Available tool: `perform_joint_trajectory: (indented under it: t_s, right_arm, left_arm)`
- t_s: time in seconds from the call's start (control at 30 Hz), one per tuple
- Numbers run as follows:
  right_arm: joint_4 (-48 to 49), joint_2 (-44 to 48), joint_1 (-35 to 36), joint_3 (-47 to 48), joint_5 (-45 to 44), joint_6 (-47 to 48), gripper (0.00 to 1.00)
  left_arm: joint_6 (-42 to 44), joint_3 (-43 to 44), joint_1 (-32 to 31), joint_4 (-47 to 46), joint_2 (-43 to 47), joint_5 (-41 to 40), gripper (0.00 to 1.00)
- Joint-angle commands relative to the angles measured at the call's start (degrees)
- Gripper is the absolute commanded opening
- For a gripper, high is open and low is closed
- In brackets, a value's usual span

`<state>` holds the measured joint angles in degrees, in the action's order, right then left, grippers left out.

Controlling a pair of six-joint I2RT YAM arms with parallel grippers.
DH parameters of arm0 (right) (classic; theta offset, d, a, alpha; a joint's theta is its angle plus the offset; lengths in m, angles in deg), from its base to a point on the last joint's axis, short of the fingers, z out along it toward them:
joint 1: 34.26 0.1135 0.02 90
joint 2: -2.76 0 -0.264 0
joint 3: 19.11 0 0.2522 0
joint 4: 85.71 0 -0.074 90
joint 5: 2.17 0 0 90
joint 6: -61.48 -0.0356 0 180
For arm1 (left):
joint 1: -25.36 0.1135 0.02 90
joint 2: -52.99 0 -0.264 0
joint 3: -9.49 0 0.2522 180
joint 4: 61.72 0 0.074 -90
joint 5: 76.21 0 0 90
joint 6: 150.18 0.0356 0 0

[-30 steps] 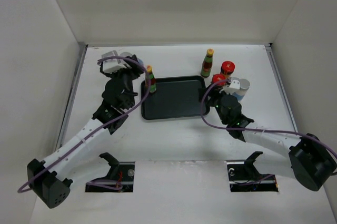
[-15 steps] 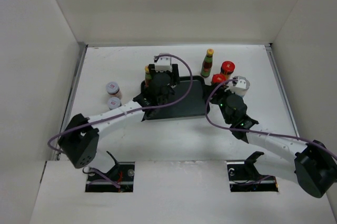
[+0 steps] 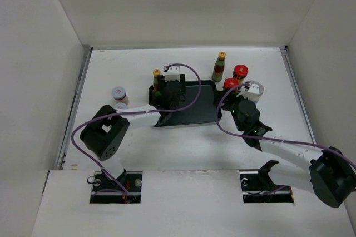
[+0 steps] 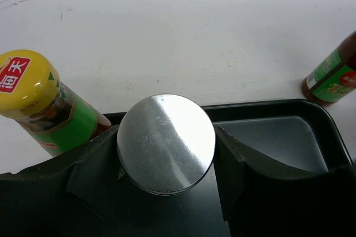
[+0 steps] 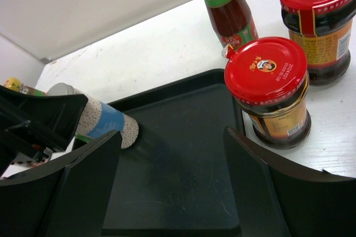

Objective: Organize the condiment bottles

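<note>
While the right gripper (image 5: 172, 192) hangs spread and empty over the right end of the tray (image 5: 183, 153), the left gripper (image 4: 167, 145) pinches the pale grey-capped cylinder (image 5: 105, 121), tilted over the tray's left part; contact with the tray unclear. Two white-lidded jars (image 3: 119, 92) sit on the worktop (image 3: 183, 142) left of the tray. The nearer red-capped jar (image 5: 266, 89) stands just outside the right rim. A yellow-capped bottle (image 4: 33, 100) stands on the tray in its far-left corner. Farther right stand the second red-capped jar (image 5: 320, 20) and the second yellow-capped bottle (image 3: 219, 67), upright, off the tray.
</note>
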<state>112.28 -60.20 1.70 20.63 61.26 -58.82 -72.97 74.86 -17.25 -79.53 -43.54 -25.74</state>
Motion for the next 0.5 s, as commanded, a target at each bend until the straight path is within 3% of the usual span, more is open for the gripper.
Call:
perform_joint_trajectory:
  t_s: [0.0,0.1,0.2,0.27,0.37,0.47]
  right_arm:
    - [3.06,-0.85,-0.24,0.57,0.02,-0.63,0.81]
    - [3.06,-1.55,-0.24,0.74,0.02,-0.81,0.81]
    - [2.97,-1.73,-0.15,0.92,0.02,-0.46,0.81]
    - [3.06,-1.64,-0.15,0.83,0.02,-0.81,0.82]
    - [2.97,-1.55,-0.15,0.92,0.02,-0.55,0.84]
    - [3.06,-1.64,-0.15,0.74,0.11,-0.81,0.85]
  left_arm:
    - [-0.21,0.85,0.99,-10.35,0.65,-0.29,0.46]
    - [-0.47,0.94,1.26,-10.26,-0.32,-0.11,0.55]
    - [-0.65,0.86,1.08,-10.35,-0.59,1.38,0.76]
    - [-0.65,0.94,0.82,-9.91,0.02,2.00,0.84]
    - [-0.21,0.33,0.03,-9.83,3.00,2.09,0.90]
    - [0.49,-1.42,-1.02,-9.12,9.14,1.39,0.89]
